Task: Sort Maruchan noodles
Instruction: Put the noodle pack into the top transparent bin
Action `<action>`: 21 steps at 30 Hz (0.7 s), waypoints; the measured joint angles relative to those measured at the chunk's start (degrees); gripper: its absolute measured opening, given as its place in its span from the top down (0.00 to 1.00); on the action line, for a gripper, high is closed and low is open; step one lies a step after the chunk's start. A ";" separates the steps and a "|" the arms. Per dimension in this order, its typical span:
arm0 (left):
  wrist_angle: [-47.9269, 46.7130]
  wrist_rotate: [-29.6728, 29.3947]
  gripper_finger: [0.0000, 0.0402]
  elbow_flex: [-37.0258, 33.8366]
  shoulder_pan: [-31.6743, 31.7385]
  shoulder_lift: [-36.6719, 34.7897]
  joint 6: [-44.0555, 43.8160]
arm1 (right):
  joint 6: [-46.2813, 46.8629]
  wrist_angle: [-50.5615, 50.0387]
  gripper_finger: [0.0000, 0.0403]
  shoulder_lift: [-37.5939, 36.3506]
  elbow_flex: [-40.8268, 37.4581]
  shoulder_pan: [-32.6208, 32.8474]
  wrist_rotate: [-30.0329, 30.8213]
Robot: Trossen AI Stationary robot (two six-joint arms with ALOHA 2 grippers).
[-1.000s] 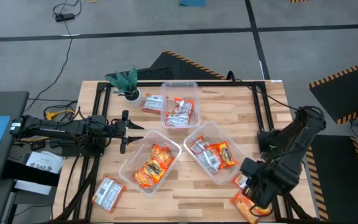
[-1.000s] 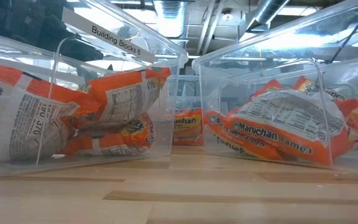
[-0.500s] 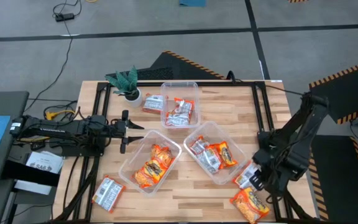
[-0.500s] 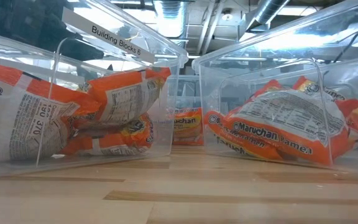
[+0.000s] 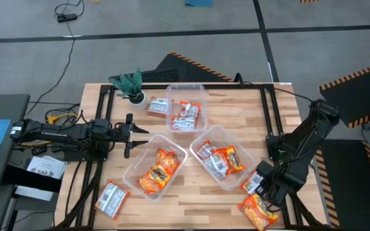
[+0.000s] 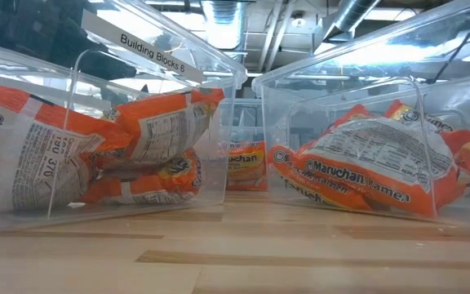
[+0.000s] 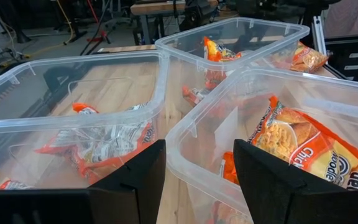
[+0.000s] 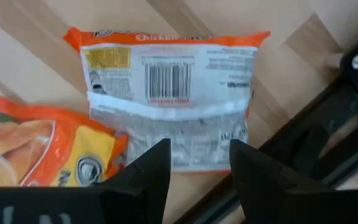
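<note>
Two Maruchan packets lie flat at the table's near right corner: a silvery-grey one (image 5: 254,181) (image 8: 166,106), print side up, and an orange one (image 5: 257,210) (image 8: 42,143). My right gripper (image 5: 266,188) (image 8: 197,168) hangs open just above the silvery packet's edge, fingers pointing down, touching nothing. My left gripper (image 5: 133,135) (image 7: 197,168) waits open at the table's left edge, facing the tubs. More packets fill three clear tubs (image 5: 185,109) (image 5: 156,168) (image 5: 220,157). Loose silvery packets lie beside the plant (image 5: 158,106) and near the left corner (image 5: 112,199).
A small potted plant (image 5: 130,86) stands at the far left corner. The black table frame rail (image 8: 316,149) runs close beside the silvery packet at the right edge. Bare wood shows at the far right (image 5: 249,115) and between the tubs (image 6: 235,253).
My right gripper has come down and moved a little sideways, and is now over the silvery packet. The orange packet now shows in full in the high view, the silvery one only in part. The left arm has kept still.
</note>
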 joint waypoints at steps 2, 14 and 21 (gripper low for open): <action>0.00 0.00 0.56 0.00 0.00 0.00 0.20 | -0.27 0.88 0.54 1.00 -0.55 0.02 0.01; 0.02 -0.04 0.56 0.00 0.02 0.01 2.18 | -4.61 15.23 0.55 5.88 -7.35 -0.03 0.01; 0.07 -1.09 0.56 0.00 0.02 0.01 2.40 | -6.17 16.17 0.65 6.62 -7.63 -0.02 -0.04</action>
